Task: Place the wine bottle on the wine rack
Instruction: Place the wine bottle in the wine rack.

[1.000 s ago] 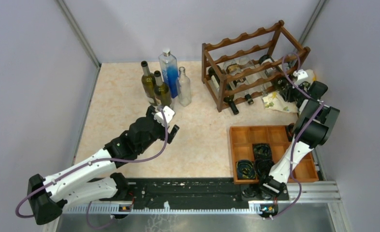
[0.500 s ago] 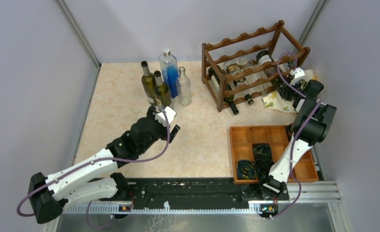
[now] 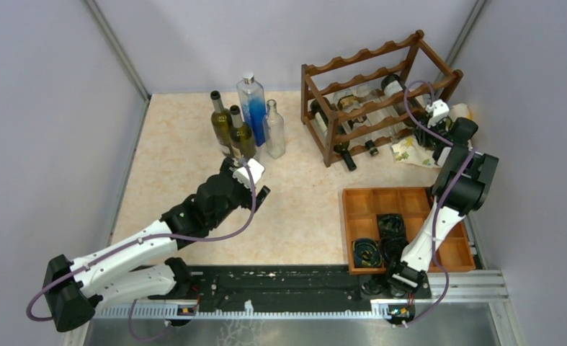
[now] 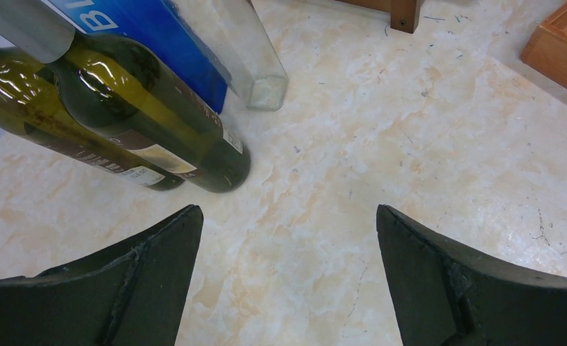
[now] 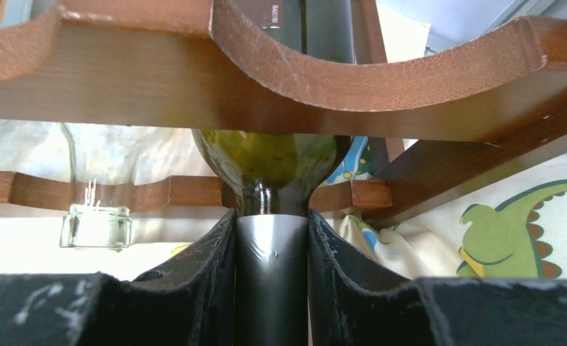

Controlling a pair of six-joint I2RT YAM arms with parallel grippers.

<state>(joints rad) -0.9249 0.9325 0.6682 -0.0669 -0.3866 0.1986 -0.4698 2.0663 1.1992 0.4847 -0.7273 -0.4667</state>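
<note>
While the right gripper (image 5: 269, 223), stretched out to the wine rack (image 5: 122, 79), hugs the wine bottle (image 5: 273, 155) neck, the left gripper (image 4: 287, 216) gapes wide.

Wine rack (image 5: 122, 79): dark reddish-brown wood, scalloped rails in tiers, standing upright at 1 o'clock on the desk (image 3: 302, 209). Wine bottle (image 5: 271, 162): dark green glass, black-capped neck, lying horizontal within the rack's 3 o'clock end.

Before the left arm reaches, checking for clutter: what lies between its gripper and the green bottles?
Only bare tabletop between the left gripper and the green bottles, as the left wrist view shows.
</note>
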